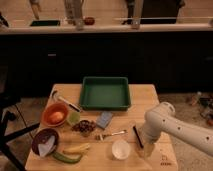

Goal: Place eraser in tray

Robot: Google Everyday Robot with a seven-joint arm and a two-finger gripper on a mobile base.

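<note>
The dark-green tray (105, 106) stands at the back middle of the wooden table, and nothing shows inside it. The eraser (137, 136), a narrow dark block, is at the front right of the table, well in front of the tray. My white arm comes in from the right and bends down over that spot. My gripper (144, 144) is right beside the eraser, at its right side, low over the table. It does not hold the eraser.
A grey-blue pad (104, 119), a fork (111, 134) and a white cup (120, 149) lie between the tray and the front edge. An orange bowl (55, 115), a purple bowl (44, 141), a banana (76, 148) and a dark food pile (85, 126) are on the left.
</note>
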